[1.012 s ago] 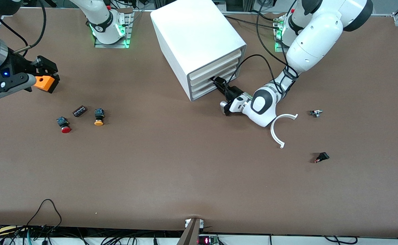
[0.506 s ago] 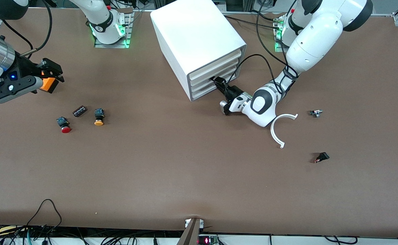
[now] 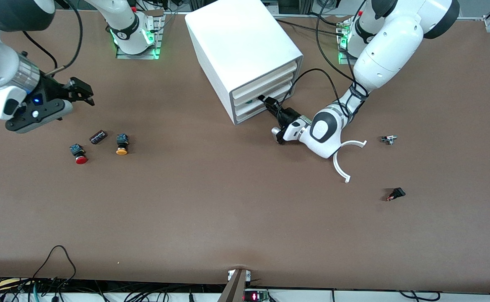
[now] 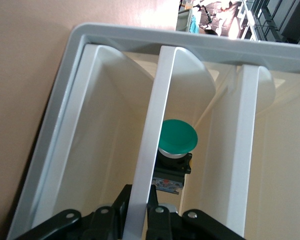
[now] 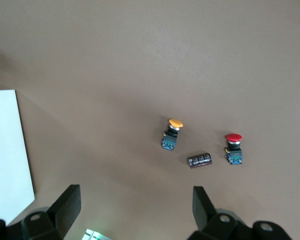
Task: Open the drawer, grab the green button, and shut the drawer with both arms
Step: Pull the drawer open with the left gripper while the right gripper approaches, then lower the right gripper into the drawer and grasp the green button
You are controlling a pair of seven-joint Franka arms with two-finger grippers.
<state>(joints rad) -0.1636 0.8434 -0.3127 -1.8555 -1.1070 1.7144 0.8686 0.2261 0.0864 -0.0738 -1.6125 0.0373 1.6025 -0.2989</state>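
The white cabinet (image 3: pixel 240 37) stands near the arms' bases. My left gripper (image 3: pixel 266 101) (image 4: pixel 140 197) is shut on the thin front slat of the drawer (image 4: pixel 157 125). The drawer is a little way out. Through the gap by that slat the button (image 4: pixel 177 136) lies inside, with its green cap and black-and-blue body. A speck of its green also shows in the front view. My right gripper (image 3: pixel 82 90) (image 5: pixel 134 207) hangs open and empty over the table toward the right arm's end, above the loose buttons.
A red-capped button (image 3: pixel 80 154) (image 5: pixel 234 149), a small dark cylinder (image 3: pixel 98 136) and a yellow-orange-capped button (image 3: pixel 121 144) (image 5: pixel 171 135) lie under the right gripper. Toward the left arm's end lie a white C-shaped ring (image 3: pixel 340 165), a small metal part (image 3: pixel 389 139) and a small black part (image 3: pixel 395 193).
The left gripper has shut on the slat and drawn it out slightly, so green now shows in the gap. The right arm has swung toward the cabinet and turned its wrist.
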